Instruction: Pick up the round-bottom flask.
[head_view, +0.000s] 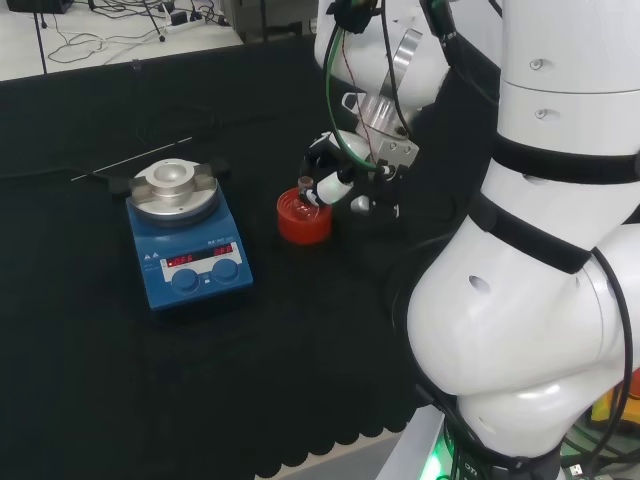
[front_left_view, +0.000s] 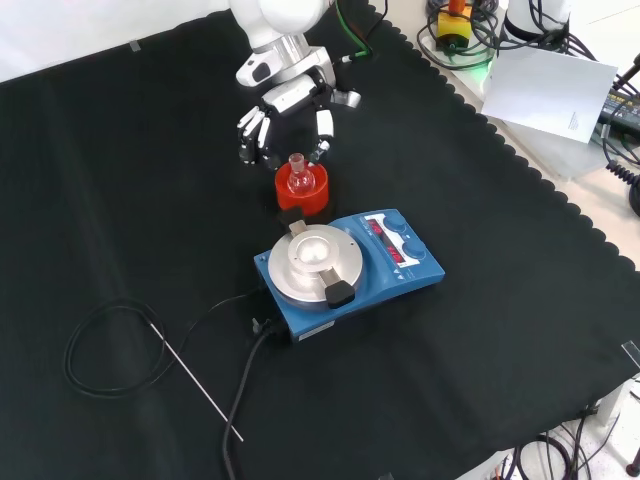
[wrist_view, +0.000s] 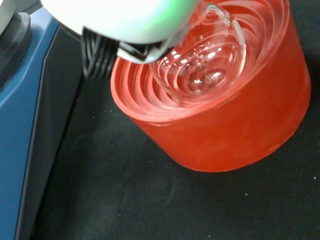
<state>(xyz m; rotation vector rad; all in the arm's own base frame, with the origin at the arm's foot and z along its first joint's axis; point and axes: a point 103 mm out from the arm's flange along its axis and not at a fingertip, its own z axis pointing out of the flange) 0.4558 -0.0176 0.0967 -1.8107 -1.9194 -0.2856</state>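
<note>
Blue magnetic stirrer with round metal plate: stands on the black-clothed surface; in the front view it sits just near of the stand, close enough that a sideways swing of the lifted flask could knock it.
Red ribbed ring stand: in the head view just right of the stirrer; it is loose on the cloth, so a slanted pull might drag or tip it along with the glass.
Clear glass round-bottom flask: seated upright in the stand, bulb in the ribbed hollow, short neck up; smooth and round, so it could slip or roll out if caught off-centre.
Black and white hand: hovers just beyond the flask in the front view; fingers apart and hanging down either side of the neck, not clamped on anything; closing too high may pinch only the rim and lose it.
</note>
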